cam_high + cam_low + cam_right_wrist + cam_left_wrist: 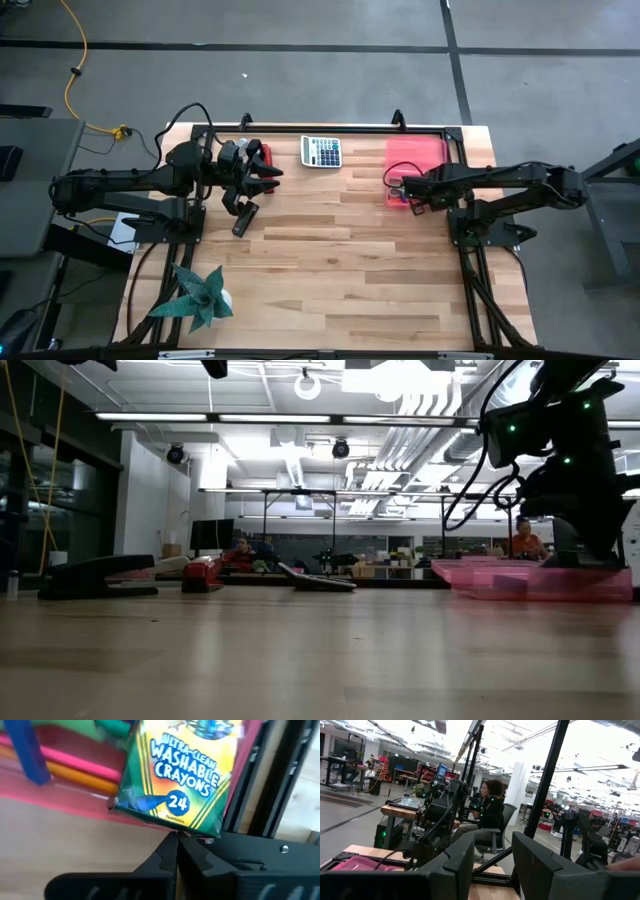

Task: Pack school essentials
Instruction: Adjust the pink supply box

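The green-yellow crayon box (pixel 175 775) lies in a translucent pink case (pixel 420 155) at the table's far right, beside a pink stick (pixel 75 762), an orange pencil (pixel 85 777) and a blue piece (pixel 30 755). My right gripper (pixel 176 839) is shut, low at the case's near right corner, with its tips just under the crayon box's lower edge. My left gripper (pixel 492 850) is open and held up off the table at the far left (pixel 258 182), pointing level across the table. Scissors and eraser do not show clearly. My right gripper has its shut fingertips (pixel 165 847) at the pink case's edge (pixel 202 839), right below the crayon box. Whether they touch the case or the box, I cannot tell. The case rests flat on the table.
A grey-white calculator (pixel 322 152) lies at the far edge. A red stapler (pixel 264 155) and a black stapler (pixel 95 575) sit near my left arm. A potted plant (pixel 195 298) stands at the near left. Bare wood spans the table's middle and near part.
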Controlling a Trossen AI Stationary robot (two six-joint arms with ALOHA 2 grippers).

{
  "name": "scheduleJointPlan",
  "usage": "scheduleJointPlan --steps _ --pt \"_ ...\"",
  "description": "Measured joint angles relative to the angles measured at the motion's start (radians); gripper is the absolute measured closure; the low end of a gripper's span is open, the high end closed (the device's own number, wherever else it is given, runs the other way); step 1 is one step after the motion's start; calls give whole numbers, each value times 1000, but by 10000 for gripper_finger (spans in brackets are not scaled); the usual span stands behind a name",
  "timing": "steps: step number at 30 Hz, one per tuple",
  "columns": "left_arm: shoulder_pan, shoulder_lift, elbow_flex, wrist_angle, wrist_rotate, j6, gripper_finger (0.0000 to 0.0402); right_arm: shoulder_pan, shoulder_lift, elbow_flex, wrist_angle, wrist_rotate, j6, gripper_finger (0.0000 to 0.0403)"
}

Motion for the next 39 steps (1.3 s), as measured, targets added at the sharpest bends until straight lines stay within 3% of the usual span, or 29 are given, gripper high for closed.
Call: scheduleJointPlan --steps 19,23,26,30,39 --pt "0 0 0 -1 -1 -8 282 22 0 0 146 173 207 403" --pt "-3 36 2 -20 -93 -26 288 24 -15 0 160 181 202 403" --pt "-9 149 26 -79 -169 -26 318 24 -58 0 161 182 191 403" --pt "-2 357 131 -94 -194 -15 388 24 -156 0 163 182 192 403" --pt "20 934 526 -101 -172 72 401 24 -318 1 183 159 213 403"
